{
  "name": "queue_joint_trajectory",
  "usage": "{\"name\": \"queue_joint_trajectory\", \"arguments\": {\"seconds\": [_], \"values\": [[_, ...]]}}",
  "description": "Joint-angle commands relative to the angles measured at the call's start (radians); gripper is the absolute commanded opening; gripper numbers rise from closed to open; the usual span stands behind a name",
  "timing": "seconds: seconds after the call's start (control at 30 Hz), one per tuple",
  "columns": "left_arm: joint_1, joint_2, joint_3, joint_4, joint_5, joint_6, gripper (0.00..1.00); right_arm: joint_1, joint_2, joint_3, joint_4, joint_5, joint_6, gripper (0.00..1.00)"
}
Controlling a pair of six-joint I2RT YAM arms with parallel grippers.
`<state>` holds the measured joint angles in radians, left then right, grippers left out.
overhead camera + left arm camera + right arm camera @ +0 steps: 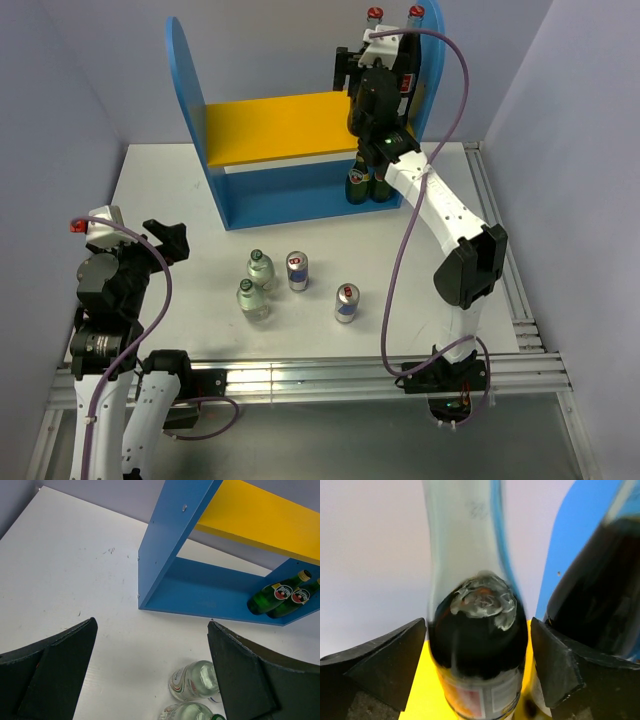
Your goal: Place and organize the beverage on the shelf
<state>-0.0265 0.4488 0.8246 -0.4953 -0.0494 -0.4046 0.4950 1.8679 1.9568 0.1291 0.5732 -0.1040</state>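
The blue shelf [186, 90] with its yellow upper board [270, 125] stands at the back of the table. Two cola bottles with red caps [374, 13] [415, 13] stand at the right end of the upper board. My right gripper [383, 58] is open, with one finger on each side of the left cola bottle [477, 645] and narrow gaps showing. The other cola bottle [600, 590] is just to its right. Two clear green-capped bottles [260, 267] [252, 298] and two cans [297, 270] [346, 302] stand on the table. My left gripper [165, 243] is open and empty, left of them.
Two dark green bottles [360, 185] stand at the right end of the shelf's lower level and also show in the left wrist view [272, 597]. The shelf's right side panel [570, 540] is close behind the cola bottles. The table's front rail [300, 375] runs along the near edge.
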Motion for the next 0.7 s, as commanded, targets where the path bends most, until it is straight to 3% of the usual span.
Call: {"name": "queue_joint_trajectory", "arguments": {"seconds": [0.0,0.67], "values": [[0.007,-0.005,0.004,0.029,0.013,0.021,0.99,-0.012,-0.044,0.007,0.092,0.031,-0.002,0.93],[0.020,-0.015,0.002,0.029,0.020,0.021,0.99,0.023,-0.111,-0.099,0.104,0.059,-0.008,1.00]]}}
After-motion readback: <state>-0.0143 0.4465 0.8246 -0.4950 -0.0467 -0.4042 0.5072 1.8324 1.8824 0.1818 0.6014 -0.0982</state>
